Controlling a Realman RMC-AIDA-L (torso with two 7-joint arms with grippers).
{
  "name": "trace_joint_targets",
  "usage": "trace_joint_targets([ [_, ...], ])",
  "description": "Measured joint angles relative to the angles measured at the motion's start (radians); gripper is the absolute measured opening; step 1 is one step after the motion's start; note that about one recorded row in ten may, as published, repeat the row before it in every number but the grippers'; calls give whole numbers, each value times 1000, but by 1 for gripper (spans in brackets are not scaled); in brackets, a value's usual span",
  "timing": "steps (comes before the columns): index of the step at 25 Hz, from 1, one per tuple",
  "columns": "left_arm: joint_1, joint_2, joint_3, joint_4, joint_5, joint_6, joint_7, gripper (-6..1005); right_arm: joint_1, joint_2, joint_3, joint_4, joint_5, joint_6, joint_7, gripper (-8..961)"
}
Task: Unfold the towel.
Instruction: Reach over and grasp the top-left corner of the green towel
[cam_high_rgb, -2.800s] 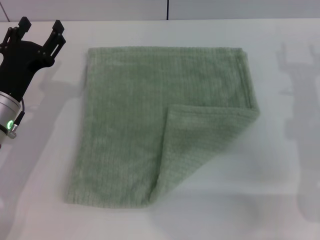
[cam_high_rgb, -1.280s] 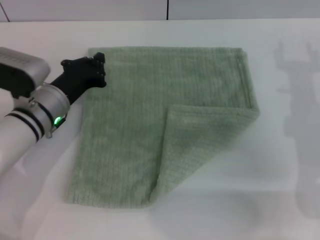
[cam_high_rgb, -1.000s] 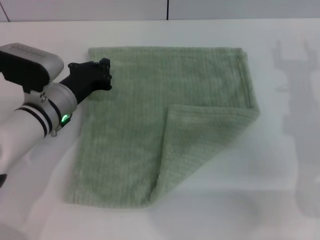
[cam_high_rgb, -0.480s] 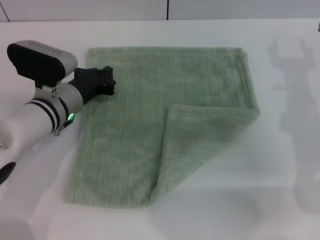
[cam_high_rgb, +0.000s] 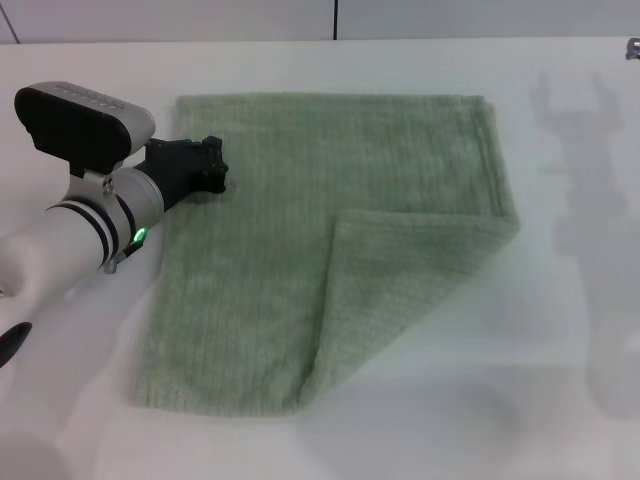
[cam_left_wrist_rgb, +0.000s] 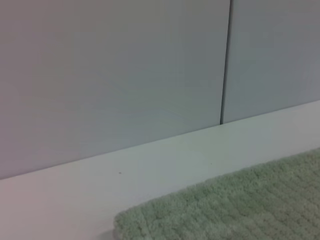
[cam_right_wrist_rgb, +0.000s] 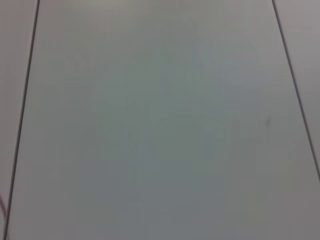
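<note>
The pale sage-green towel (cam_high_rgb: 270, 230) lies flat on the white table (cam_high_rgb: 560, 330) in the head view. Its near right corner is folded over diagonally, making a triangular flap (cam_high_rgb: 400, 280) on top. My left gripper (cam_high_rgb: 207, 166) reaches in from the left and sits low at the towel's left edge, near the far left corner. The left wrist view shows a far corner of the towel (cam_left_wrist_rgb: 225, 210) close up, with none of the gripper's own parts. My right gripper is almost out of view; only a tip shows at the far right edge, and its shadow (cam_high_rgb: 585, 150) falls on the table right of the towel.
A grey wall with a dark vertical seam (cam_high_rgb: 334, 18) runs along the table's far edge. The same wall and seam show in the left wrist view (cam_left_wrist_rgb: 225, 65). The right wrist view shows only grey panels (cam_right_wrist_rgb: 160, 120).
My left arm has swung from the table's far left onto the towel's left edge, hardly moving in the last half second. The right arm's shadow has drifted. The towel has not moved.
</note>
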Motion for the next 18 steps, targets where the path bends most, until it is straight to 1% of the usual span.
trace_joint_targets([
  [7, 0, 0, 0, 2, 0, -5, 0, 16, 18, -1, 11, -12, -1, 79, -1, 711],
  [8, 0, 0, 0, 2, 0, -5, 0, 16, 26, -2, 15, -29, -1, 130, 0, 711],
  [9, 0, 0, 0, 2, 0, -6, 0, 17, 26, -2, 15, -29, -1, 130, 0, 710],
  [11, 0, 0, 0, 2, 0, -8, 0, 18, 30, -4, 36, -70, -2, 220, 0, 710],
  [12, 0, 0, 0, 1, 0, -8, 0, 18, 31, -5, 50, -93, -5, 273, -1, 710],
  [13, 3, 0, 0, -2, 0, -8, 0, 19, 32, -6, 97, -159, -27, 418, -2, 710],
  [14, 3, 0, 0, -2, 0, -8, 0, 19, 32, -6, 97, -159, -27, 418, -2, 711],
  [17, 6, 0, 0, -5, 0, -8, 0, 20, 35, -6, 185, -259, -75, 665, -3, 711],
  [18, 7, 0, 0, -5, 0, -8, 0, 21, 48, -4, 263, -336, -104, 882, -4, 710],
])
